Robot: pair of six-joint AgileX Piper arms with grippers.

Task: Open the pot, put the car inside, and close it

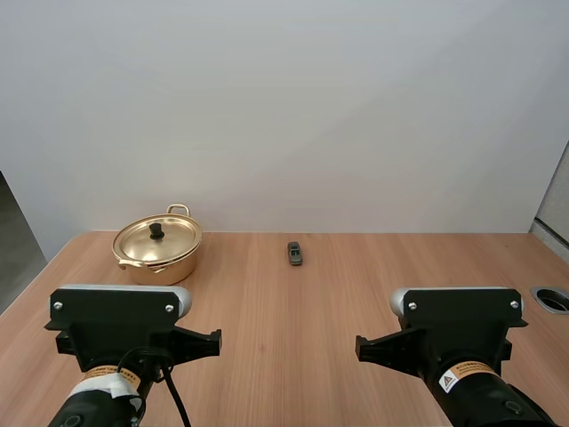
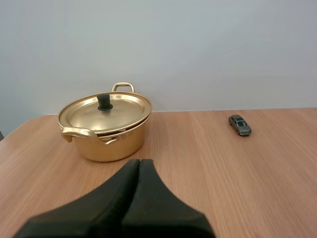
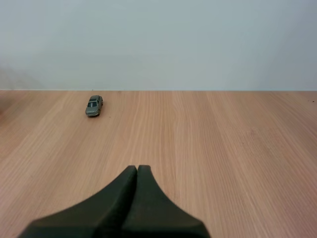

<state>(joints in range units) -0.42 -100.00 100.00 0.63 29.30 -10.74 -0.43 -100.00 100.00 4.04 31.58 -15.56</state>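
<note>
My left claw [image 2: 139,161] and right claw [image 3: 137,167] are both pressed together, empty, above the table [image 1: 293,347]; the pot [image 1: 167,267] wears its lid [image 1: 169,238], the car [image 1: 294,253] sits apart.

One tabletop [image 1: 293,365] carries two loose things. There is one gold pot [image 1: 164,267] near the far left corner, with one lid [image 1: 176,238] on it. The lid bears one black knob [image 1: 156,231], and the pot has two loop handles [image 1: 179,210]. One small grey car [image 1: 294,253] sits near the middle of the far edge. There are two grippers, one left gripper [image 2: 139,161] and one right gripper [image 3: 137,167], each with two black fingers lying together. One round hole [image 1: 553,299] sits at the right edge.
</note>
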